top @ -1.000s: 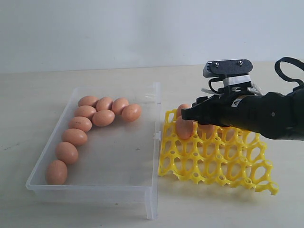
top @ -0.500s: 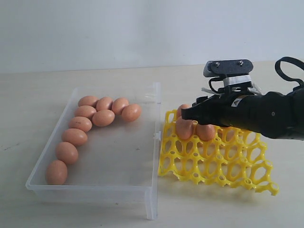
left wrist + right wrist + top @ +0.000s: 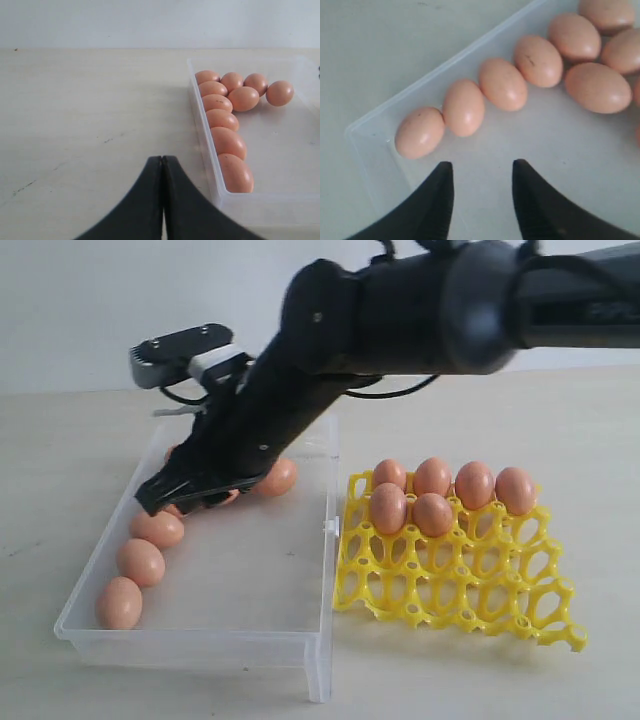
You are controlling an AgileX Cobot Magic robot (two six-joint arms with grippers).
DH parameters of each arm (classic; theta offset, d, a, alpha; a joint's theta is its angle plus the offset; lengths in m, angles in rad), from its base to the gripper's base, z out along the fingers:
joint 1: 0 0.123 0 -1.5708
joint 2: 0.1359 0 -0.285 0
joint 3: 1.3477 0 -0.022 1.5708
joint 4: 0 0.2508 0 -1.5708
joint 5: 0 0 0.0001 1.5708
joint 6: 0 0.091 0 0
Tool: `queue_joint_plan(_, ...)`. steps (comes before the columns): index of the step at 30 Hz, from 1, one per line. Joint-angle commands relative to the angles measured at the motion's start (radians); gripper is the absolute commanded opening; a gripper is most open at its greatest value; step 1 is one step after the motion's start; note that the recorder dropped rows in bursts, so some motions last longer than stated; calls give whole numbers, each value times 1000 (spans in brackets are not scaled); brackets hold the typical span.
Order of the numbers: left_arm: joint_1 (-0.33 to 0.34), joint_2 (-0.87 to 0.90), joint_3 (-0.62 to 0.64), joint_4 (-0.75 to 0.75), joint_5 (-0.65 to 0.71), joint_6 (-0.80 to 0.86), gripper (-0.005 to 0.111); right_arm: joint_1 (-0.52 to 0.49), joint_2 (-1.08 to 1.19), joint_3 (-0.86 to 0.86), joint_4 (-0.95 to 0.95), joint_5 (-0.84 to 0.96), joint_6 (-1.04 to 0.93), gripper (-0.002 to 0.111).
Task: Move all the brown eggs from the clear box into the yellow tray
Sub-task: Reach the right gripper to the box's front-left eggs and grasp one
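Note:
Several brown eggs [image 3: 140, 562] lie along the far-left wall of the clear box [image 3: 250, 580]; more of them [image 3: 432, 512] sit in the back cups of the yellow tray [image 3: 450, 580]. My right arm reaches across the middle. Its gripper [image 3: 155, 502] hangs open and empty low over the row of eggs in the box. In the right wrist view the open gripper [image 3: 482, 167] stands over bare box floor [image 3: 560, 145], just short of the egg row [image 3: 502, 84]. My left gripper [image 3: 163, 159] is shut and empty over the table beside the box wall [image 3: 202, 130].
The beige table [image 3: 60, 440] carries the box on the left and the tray on the right, close together. A small latch [image 3: 328, 527] sticks out of the box wall toward the tray. A pale wall rises behind the table.
My right arm has swung left from the yellow tray to the clear box, leaving an egg in the tray's second row. Its jaws stay open and empty.

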Motion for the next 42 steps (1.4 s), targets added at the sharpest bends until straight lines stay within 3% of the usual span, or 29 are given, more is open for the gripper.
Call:
queue_joint_plan(1,1,-6,-4,-2,-4,2,0,39,194,-277,-7,190,-8,53)
queue_joint_plan(4,1,-6,-4,-2,-4,2,0,45,316,-462,-8,254,2,53)
queue_joint_plan(11,1,-6,-4,-2,-4,2,0,45,442,-602,-55,268,77,53)
queue_joint_plan(42,1,-6,-4,-2,-4,2,0,73,526,-610,-53,215,81,53)
